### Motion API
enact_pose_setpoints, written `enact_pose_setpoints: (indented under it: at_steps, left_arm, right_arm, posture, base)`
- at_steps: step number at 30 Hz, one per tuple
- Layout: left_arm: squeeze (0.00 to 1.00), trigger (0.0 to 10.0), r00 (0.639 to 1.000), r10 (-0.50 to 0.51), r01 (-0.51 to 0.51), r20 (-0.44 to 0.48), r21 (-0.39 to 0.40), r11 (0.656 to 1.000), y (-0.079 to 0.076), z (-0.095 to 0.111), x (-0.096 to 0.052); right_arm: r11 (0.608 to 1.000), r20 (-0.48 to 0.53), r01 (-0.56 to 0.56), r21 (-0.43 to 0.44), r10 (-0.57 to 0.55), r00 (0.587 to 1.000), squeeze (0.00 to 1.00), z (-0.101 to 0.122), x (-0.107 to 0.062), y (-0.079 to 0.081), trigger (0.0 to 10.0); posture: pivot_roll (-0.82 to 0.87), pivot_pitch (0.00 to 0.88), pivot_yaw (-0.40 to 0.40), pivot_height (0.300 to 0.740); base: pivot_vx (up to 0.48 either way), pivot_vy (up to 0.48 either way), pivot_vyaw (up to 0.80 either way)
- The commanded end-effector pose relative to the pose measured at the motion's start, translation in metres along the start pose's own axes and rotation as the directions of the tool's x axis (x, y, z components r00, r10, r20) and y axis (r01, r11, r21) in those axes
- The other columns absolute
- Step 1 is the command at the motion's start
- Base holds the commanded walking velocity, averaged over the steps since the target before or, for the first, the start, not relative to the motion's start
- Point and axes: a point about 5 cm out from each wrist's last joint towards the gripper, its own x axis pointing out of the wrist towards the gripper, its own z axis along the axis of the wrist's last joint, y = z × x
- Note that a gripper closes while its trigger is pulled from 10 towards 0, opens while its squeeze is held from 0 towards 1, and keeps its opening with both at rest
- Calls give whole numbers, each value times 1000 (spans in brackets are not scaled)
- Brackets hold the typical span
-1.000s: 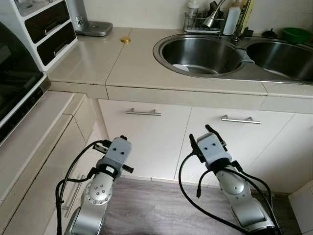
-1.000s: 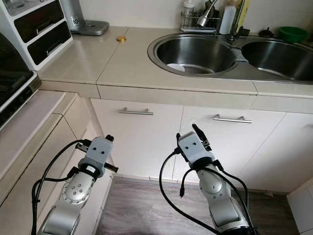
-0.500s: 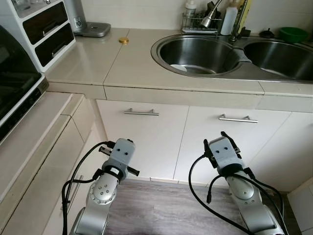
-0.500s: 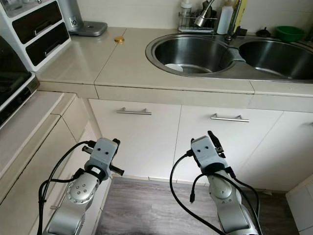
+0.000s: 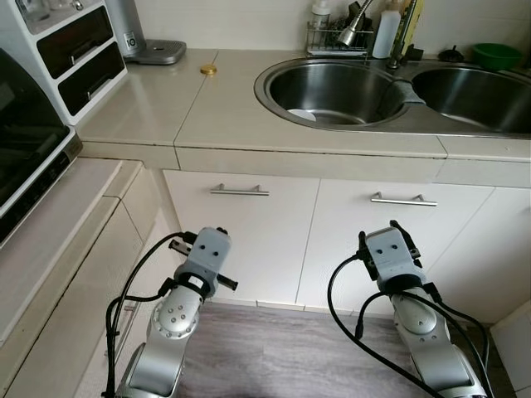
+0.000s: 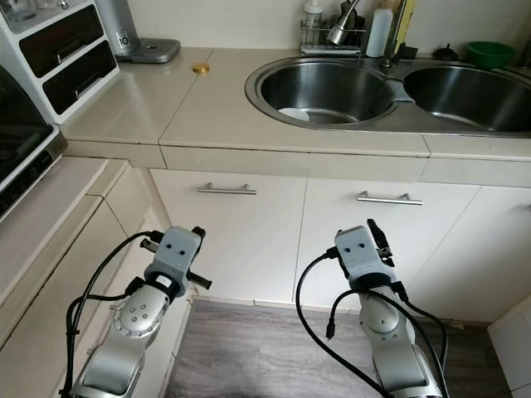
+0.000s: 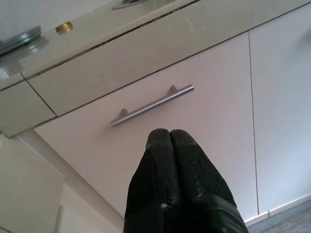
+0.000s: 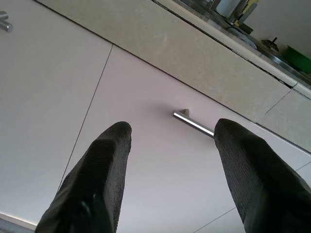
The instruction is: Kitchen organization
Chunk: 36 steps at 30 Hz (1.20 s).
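Note:
My left gripper (image 7: 170,138) is shut with nothing in it, held low before the left white cabinet door, its tips pointing at that door's steel bar handle (image 7: 153,104). My right gripper (image 8: 172,128) is open and empty in front of the right door, and the end of that door's handle (image 8: 193,123) shows between its fingers. Both hang well short of the doors, below the counter edge. Above, a beige counter (image 5: 149,99) carries a small gold cap (image 5: 207,70). A white dish (image 5: 303,115) lies in the left basin of the double steel sink (image 5: 274,70).
A wire rack (image 5: 336,37) with bottles and a sprayer stands behind the sink, and a green bowl (image 5: 496,55) at the far right. A white drawer unit (image 5: 79,50) and a dark-fronted appliance (image 5: 21,141) sit to my left, above a lower ledge (image 5: 50,240). Below lies wood floor (image 5: 274,348).
My right gripper has drifted to the right, toward the right door's handle. The left gripper has shifted only slightly. The view has moved a little.

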Motion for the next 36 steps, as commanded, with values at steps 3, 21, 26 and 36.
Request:
enact_pose_setpoints:
  at_steps: [3,21,26,36]
  left_arm:
    - [0,10000,1000,-24,23,11,11,1000,-2,1,3]
    - [0,10000,1000,-22,21,10,1,1000,3,-5,-7]
    - [0,10000,1000,-19,19,23,23,1000,7,-2,-10]
    - [0,10000,999,4,-11,53,120,993,15,4,-30]
  right_arm:
    - [999,-13,46,18,-46,999,0,-1,-2,-7,10000]
    - [999,-18,50,-12,-50,999,0,-7,-23,-8,10000]
    - [998,-4,56,-28,-56,998,0,-5,-27,-7,10000]
    - [990,71,46,-135,-36,997,0,4,-33,-11,10000]
  posture:
    - [46,0,17,740]
    - [44,0,26,740]
    - [40,0,35,740]
    - [44,0,23,740]
  base:
    - [0,0,0]
    - [0,0,0]
    - [0,0,0]
    - [0,0,0]
